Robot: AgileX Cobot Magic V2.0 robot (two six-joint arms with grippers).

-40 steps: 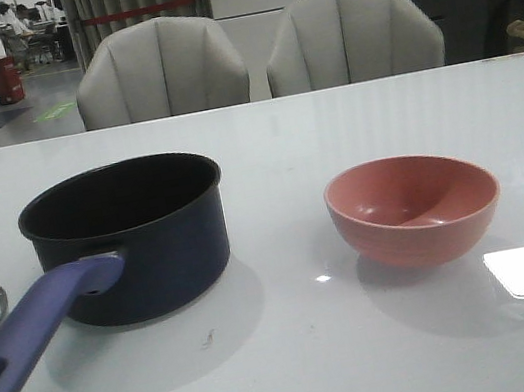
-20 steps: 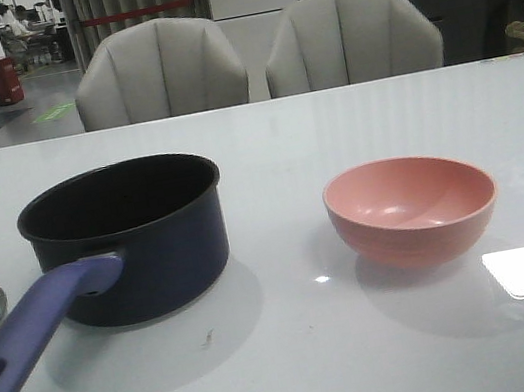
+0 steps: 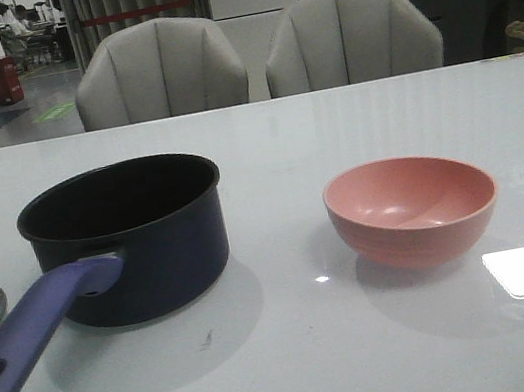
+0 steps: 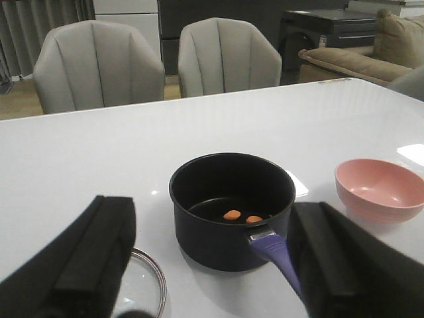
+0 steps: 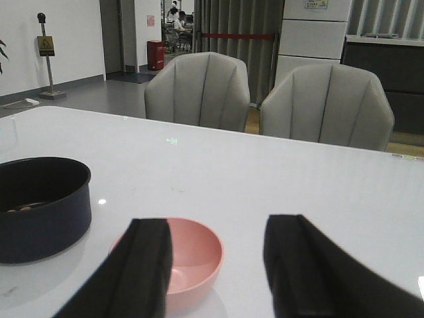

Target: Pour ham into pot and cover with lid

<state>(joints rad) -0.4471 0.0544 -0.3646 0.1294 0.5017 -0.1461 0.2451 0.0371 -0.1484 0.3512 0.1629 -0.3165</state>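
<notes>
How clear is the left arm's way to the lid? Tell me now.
Probably clear. The left pincer is open and holds nothing, and the lid lies flat on the table beside the pot, with nothing on it. The pot's handle lies close by.

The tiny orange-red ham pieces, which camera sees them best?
The left wrist view. It looks down into the dark navy round pot, so two tiny orange-red ham pieces show clearly on the black bottom. The right wrist view catches only faint specks inside the pot. In the front view, the pot's wall hides them.
</notes>
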